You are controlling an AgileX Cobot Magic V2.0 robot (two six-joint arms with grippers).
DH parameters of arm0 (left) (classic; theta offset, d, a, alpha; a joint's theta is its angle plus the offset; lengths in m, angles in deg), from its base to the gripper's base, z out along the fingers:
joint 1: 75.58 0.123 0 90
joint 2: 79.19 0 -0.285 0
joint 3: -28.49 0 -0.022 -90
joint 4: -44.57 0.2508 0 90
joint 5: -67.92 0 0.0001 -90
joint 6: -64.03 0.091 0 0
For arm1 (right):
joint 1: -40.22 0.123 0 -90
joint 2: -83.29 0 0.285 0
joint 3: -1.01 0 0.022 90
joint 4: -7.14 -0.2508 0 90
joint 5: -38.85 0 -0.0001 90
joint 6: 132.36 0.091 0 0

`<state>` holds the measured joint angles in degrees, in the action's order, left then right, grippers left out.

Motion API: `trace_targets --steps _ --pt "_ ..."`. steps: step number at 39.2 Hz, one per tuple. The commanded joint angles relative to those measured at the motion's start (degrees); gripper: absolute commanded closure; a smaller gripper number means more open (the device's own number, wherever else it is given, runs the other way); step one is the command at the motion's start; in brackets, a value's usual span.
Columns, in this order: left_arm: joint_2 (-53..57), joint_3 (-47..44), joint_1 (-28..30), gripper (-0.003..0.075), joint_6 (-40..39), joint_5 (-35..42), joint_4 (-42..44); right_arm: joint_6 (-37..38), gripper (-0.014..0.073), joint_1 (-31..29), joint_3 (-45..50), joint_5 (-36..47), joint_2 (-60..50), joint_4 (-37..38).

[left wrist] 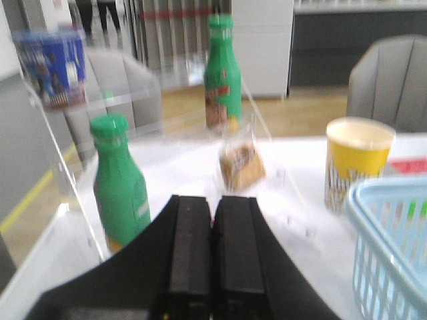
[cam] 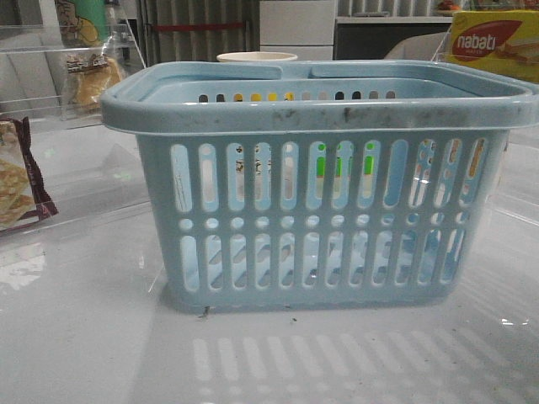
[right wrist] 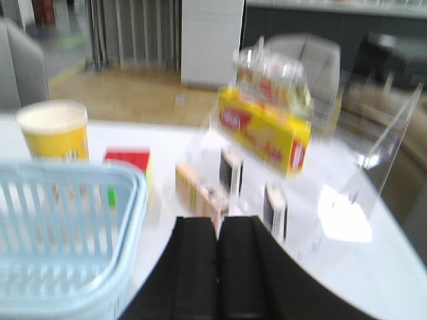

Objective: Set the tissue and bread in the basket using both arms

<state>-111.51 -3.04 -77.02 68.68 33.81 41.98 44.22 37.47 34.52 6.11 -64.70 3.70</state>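
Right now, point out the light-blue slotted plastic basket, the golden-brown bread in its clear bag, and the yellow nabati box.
light-blue slotted plastic basket (cam: 320,118): front view, on its thick front rim.
golden-brown bread in its clear bag (left wrist: 241,167): left wrist view, on the loaf's middle.
yellow nabati box (cam: 497,46): front view, on its printed front face.

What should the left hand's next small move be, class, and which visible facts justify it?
Probably open the left hand and ease it toward the bread: its fingers are nearly closed with no held item in view, the bagged bread sits ahead on the clear shelf, apart from the hand, and the basket appears to hold neither item yet.
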Motion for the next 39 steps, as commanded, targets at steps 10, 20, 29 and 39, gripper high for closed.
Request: trace_targets --steps 10,20,29,39 --pt "-6.78 0.30 -0.16 0.0629 -0.09 -4.11 -0.59 0.03 0.0538 -0.33 -1.97 -8.00 11.31 -0.03" --pt "-8.63 -1.57 -0.16 0.0547 -0.09 -3.66 -0.39 0.03 0.0519 -0.33 -1.97 -11.31 18.86 0.03" --pt "-8.77 -3.08 -0.16 0.0174 -0.09 -3.32 -0.39 -0.02 0.0099 -0.33 -1.97 -10.11 22.81 0.37" --pt "-8.77 -3.14 -11.81 0.0162 -0.09 -1.96 -0.49 0.06 0.0020 -1.49 -2.09 -5.51 28.56 2.09"
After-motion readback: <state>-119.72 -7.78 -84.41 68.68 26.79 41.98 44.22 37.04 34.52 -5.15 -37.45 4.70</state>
